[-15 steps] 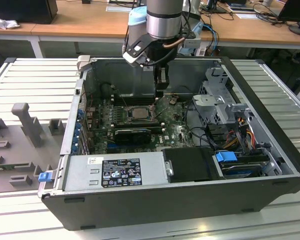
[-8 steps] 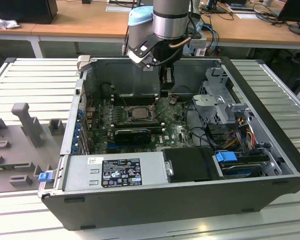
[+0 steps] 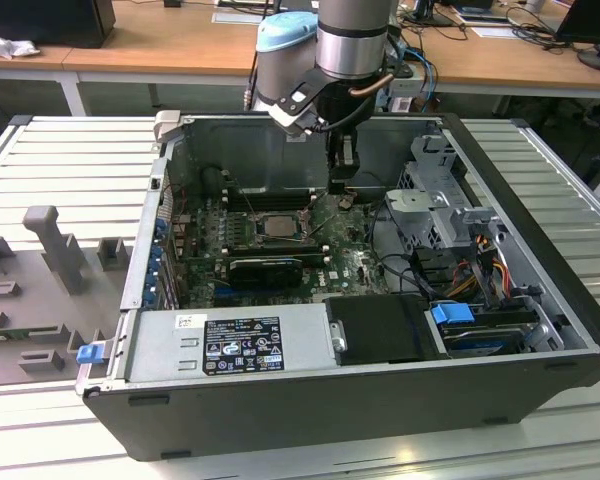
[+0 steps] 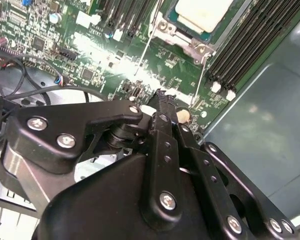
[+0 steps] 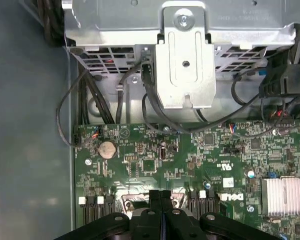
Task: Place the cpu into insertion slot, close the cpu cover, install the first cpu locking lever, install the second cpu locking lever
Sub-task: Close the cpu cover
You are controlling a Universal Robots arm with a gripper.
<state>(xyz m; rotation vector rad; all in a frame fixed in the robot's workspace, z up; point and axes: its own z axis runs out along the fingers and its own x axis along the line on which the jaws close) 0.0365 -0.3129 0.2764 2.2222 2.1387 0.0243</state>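
Pale silvery-beige square cpu point(image 4: 202, 11) sits in the dark-framed square insertion slot point(image 3: 252, 228), partly cut off in the second wrist view. Black end effector point(image 5: 160, 195) clenched, pointing down over green motherboard point(image 5: 155, 150) just beside the slot.

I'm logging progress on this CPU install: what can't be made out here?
cpu: second wrist view, cut off by the picture edge.
insertion slot: exterior view, too small to tell whether it is closed and latched.
First wrist view: the end effector covers most of the slot.
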